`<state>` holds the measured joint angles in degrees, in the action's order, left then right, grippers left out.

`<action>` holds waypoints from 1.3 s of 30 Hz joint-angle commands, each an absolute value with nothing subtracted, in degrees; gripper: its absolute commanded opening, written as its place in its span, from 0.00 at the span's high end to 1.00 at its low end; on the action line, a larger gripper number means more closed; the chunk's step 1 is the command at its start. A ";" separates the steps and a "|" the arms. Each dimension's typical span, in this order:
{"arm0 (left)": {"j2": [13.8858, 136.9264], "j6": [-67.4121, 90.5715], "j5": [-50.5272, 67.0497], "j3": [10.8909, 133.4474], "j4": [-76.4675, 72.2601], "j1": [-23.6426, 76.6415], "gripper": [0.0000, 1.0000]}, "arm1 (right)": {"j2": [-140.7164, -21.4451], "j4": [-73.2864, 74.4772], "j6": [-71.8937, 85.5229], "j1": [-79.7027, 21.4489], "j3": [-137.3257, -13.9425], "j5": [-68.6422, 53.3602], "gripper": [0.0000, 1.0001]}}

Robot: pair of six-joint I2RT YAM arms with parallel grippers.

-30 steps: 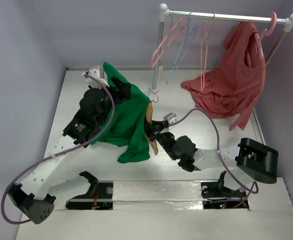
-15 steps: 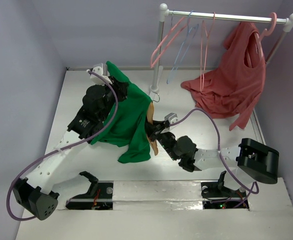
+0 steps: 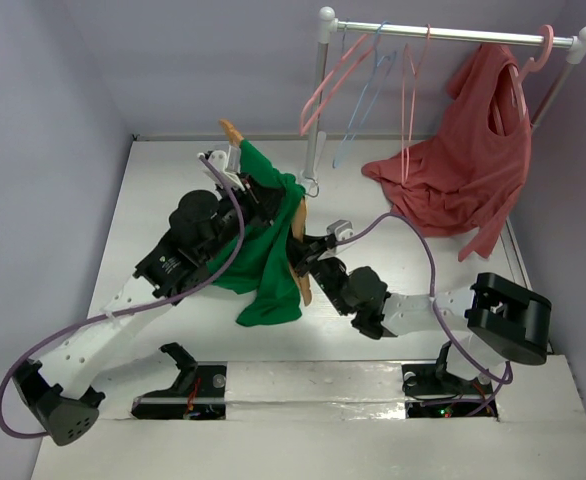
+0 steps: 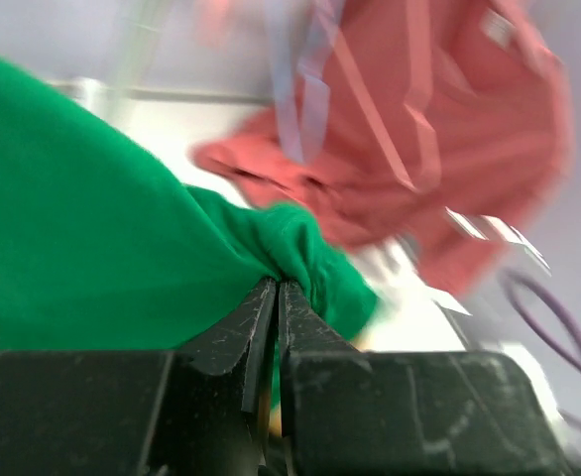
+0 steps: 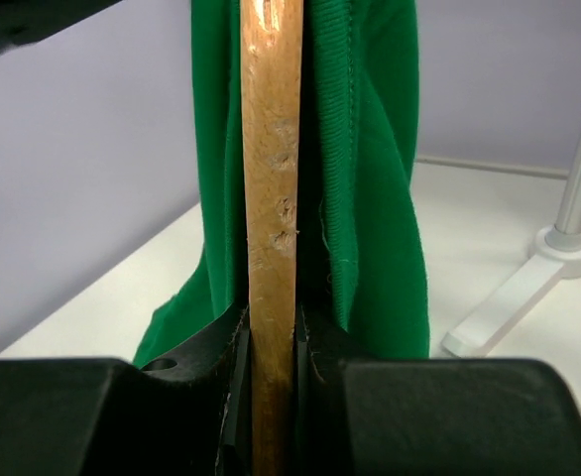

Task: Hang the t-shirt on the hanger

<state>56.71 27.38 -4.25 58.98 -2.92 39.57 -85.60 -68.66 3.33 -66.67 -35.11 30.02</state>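
Observation:
The bright green t-shirt (image 3: 261,262) hangs draped over the tan wooden hanger (image 3: 299,222), which is held up off the table. One bare end of the hanger pokes out above the cloth at the back, and its other end shows below the right gripper. My left gripper (image 3: 276,192) is shut, pinching a fold of the t-shirt (image 4: 92,248) between its fingertips (image 4: 292,297). My right gripper (image 3: 303,258) is shut on the hanger (image 5: 271,149), whose wooden bar rises straight from between its jaws with green cloth (image 5: 375,198) on both sides.
A white clothes rack (image 3: 453,35) stands at the back right, its post foot (image 3: 308,182) close behind the hanger. On it hang thin pink hangers (image 3: 325,85), a light-blue hanger (image 3: 365,90) and a salmon-red garment (image 3: 463,170) that trails onto the table.
My left gripper has shut on the t-shirt and moved right, drawing the cloth along the hanger. The hanger's far end now sticks out bare. The right gripper has barely moved.

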 commanded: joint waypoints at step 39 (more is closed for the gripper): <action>65.56 27.60 -5.10 73.04 -6.15 25.32 0.40 | -78.40 -78.40 7.21 -64.25 -32.34 24.52 1.00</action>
<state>64.60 27.94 -7.35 69.49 -1.72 26.79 -80.47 -69.91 6.33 -64.51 -32.71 25.45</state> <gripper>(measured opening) 0.599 0.205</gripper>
